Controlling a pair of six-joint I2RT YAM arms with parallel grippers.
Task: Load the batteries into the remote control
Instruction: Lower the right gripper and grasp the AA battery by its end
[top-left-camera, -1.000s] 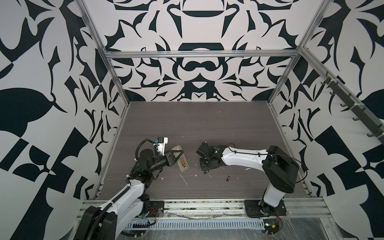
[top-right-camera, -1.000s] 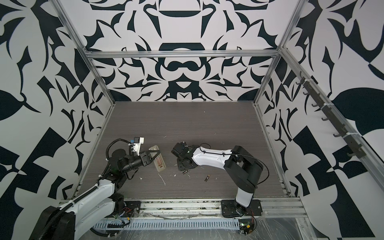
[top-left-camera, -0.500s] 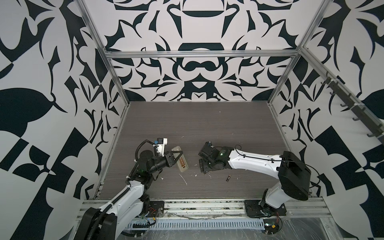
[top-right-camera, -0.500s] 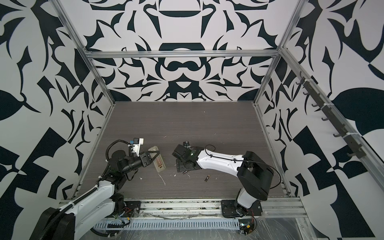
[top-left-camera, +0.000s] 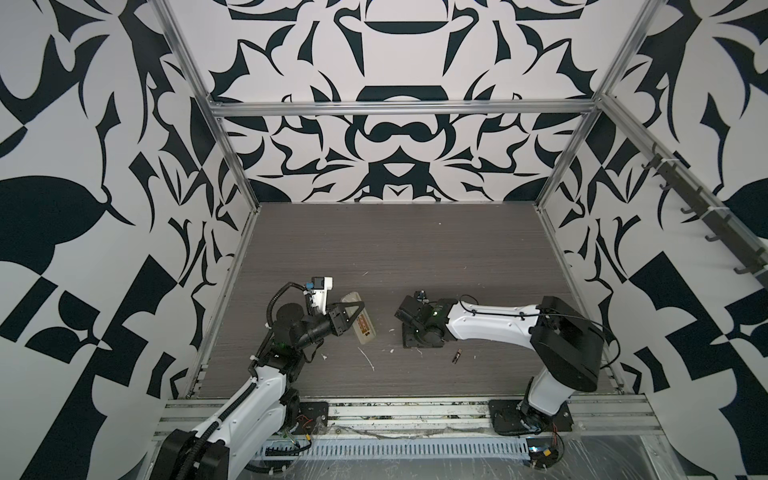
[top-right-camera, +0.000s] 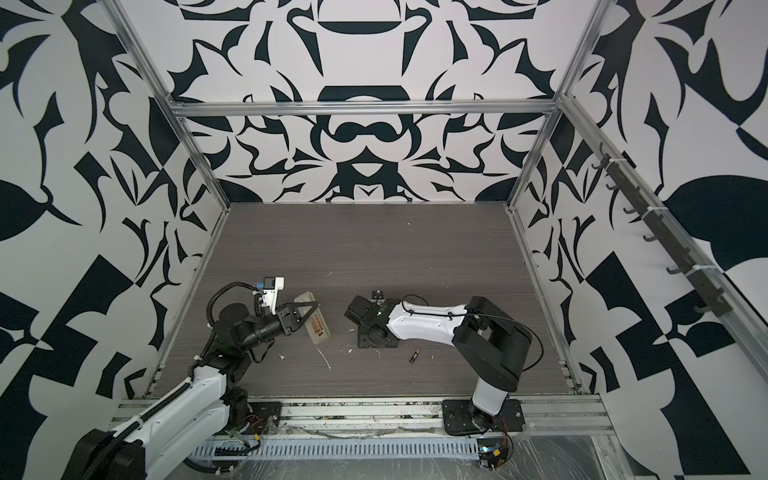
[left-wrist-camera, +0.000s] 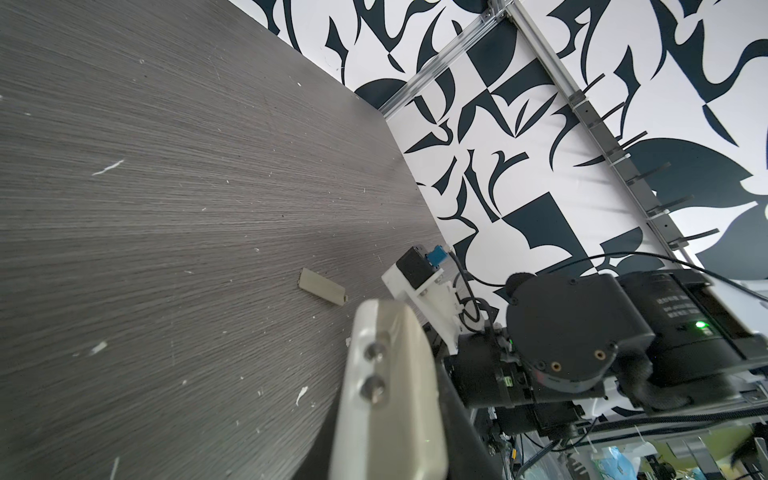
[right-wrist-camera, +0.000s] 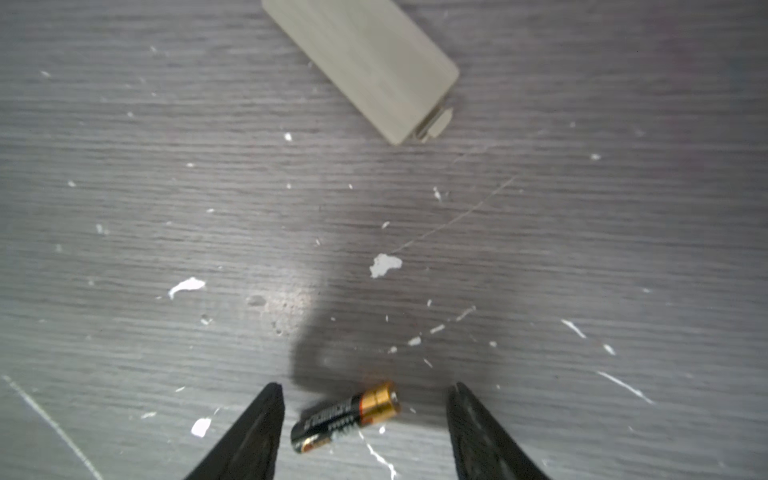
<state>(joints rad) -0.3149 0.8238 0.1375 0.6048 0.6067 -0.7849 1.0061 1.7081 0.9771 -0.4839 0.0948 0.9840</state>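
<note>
The remote control (top-left-camera: 365, 330) (top-right-camera: 320, 332) shows its beige back (left-wrist-camera: 386, 374), tilted up off the table, and my left gripper (top-left-camera: 358, 316) (top-right-camera: 311, 313) is shut on it. A dark finger (left-wrist-camera: 465, 440) shows on each side of it. My right gripper (top-left-camera: 419, 334) (top-right-camera: 376, 334) points down at the table's middle. Its jaws (right-wrist-camera: 365, 415) stand open around a black and copper battery (right-wrist-camera: 347, 417) lying flat, touching neither finger. That battery is hidden in both top views. A second battery (top-left-camera: 456, 356) (top-right-camera: 414, 356) lies on the table right of the right gripper, nearer the front edge.
A loose beige battery cover (right-wrist-camera: 365, 66) (left-wrist-camera: 323, 286) lies flat on the grey wood table (top-left-camera: 395, 257) just beyond the right gripper. White scraps (top-left-camera: 368, 359) dot the table between the arms. Patterned walls enclose three sides; a metal rail (top-left-camera: 395, 409) runs along the front.
The right gripper's jaws have opened around the battery while its arm's elbow swung out to the right and back. The left arm and the remote have not moved.
</note>
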